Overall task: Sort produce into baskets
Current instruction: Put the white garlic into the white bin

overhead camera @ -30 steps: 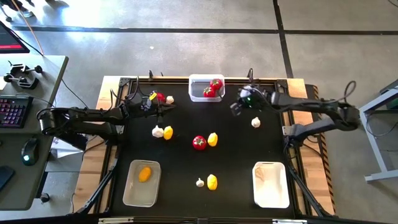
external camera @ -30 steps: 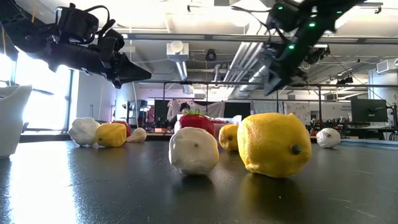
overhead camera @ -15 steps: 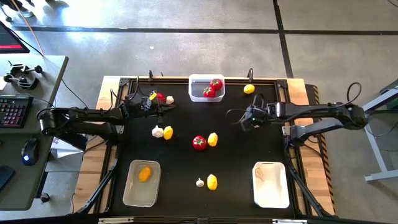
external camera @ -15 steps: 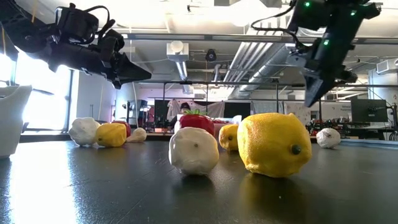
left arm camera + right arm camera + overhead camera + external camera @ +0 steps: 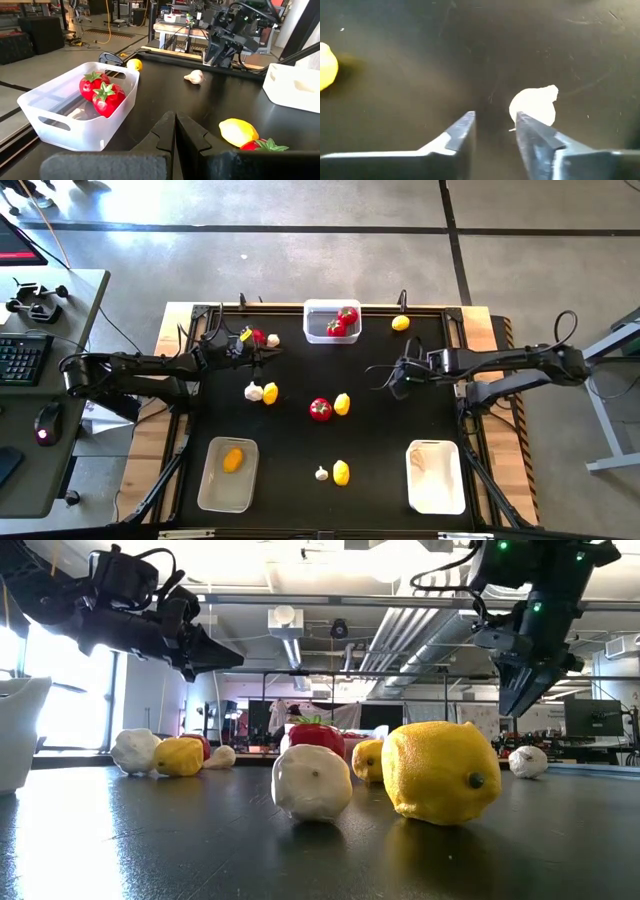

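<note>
Right gripper (image 5: pixel 495 131) hovers partly open, empty, over a garlic bulb (image 5: pixel 534 106) near the table's right edge; next it needs centering, lowering, closing. Left gripper (image 5: pixel 175 131) waits shut, empty.

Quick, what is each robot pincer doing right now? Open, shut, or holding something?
Left pincer: shut, holding nothing.
Right pincer: open, holding nothing, just above a garlic bulb.

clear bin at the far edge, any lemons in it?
No, the clear rectangular plastic bin holds only two red tomatoes with green tops; a yellow lemon lies outside it.
</note>
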Controlling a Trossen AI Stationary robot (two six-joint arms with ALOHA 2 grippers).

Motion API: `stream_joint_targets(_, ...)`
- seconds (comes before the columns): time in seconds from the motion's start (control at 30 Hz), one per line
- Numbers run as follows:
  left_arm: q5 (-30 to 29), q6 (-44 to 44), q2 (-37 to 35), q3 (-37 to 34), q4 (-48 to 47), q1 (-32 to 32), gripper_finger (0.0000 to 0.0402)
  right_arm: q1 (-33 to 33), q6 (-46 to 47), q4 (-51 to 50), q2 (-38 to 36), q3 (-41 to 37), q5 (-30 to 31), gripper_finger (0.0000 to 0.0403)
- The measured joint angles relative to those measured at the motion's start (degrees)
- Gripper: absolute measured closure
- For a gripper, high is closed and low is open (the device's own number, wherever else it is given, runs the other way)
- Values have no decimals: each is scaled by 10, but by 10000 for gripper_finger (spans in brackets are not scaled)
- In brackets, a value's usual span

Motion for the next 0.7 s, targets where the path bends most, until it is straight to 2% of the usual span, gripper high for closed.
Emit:
stream_joint_targets(0.17, 0, 6, 0, 0, 1, 0, 401, 0, -47, 5, 27, 0, 0, 175)
stream_joint_targets(0.3, 4, 15, 0, 0, 1, 0, 401, 0, -106, 8, 62, 0, -12, 138)
stream_joint_targets(0.47, 3, 20, 0, 0, 1, 0, 401, 0, -192, 17, 102, 0, -31, 128)
stream_joint_targets(0.57, 3, 20, 0, 0, 1, 0, 401, -5, -200, 9, 120, -1, -26, 128)
stream_joint_targets(0.7, 3, 26, 0, 0, 1, 0, 402, -16, -189, -12, 137, -1, 9, 128)
